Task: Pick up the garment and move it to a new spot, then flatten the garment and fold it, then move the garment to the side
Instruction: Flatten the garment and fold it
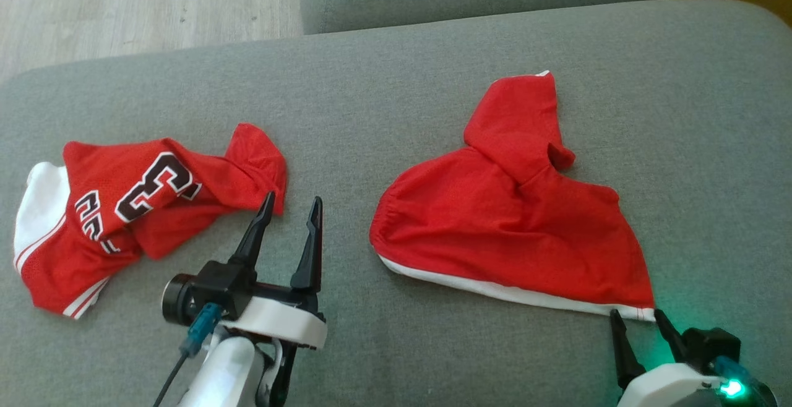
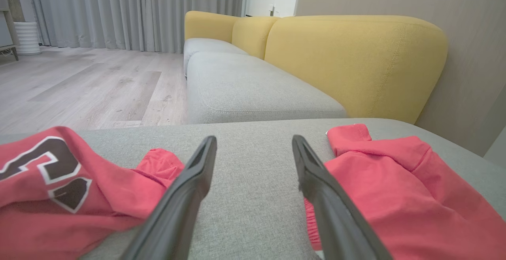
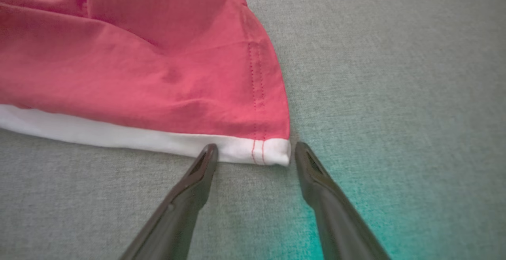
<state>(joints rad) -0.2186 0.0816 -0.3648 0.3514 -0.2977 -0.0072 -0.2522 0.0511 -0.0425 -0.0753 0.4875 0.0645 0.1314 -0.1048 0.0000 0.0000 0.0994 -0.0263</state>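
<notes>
A: Where's the garment [image 1: 513, 234] sitting?
B: On the grey sofa cushion [image 1: 396, 73], right of middle. It's thin red fabric in a loose rounded heap, with one flap pointing away and a white hem band [image 3: 118, 135] along the near edge.
A: And the right end effector [image 1: 636, 313]?
B: Jaws wide and empty, tips either side of the hem's stitched corner, low to the cushion. I'd judge it's lined up there because a corner gives a firm pinch and lets the cloth hang open once lifted.
A: The left end effector [image 1: 294, 197]?
B: Also spread wide, holding nothing, over bare weave between the garment and a crumpled mesh jersey [image 1: 124, 209] with dark, white-edged numerals — near its sleeve, though I can't tell if it's touching.
A: Handling?
B: Light, limp cloth — likely to bunch.
</notes>
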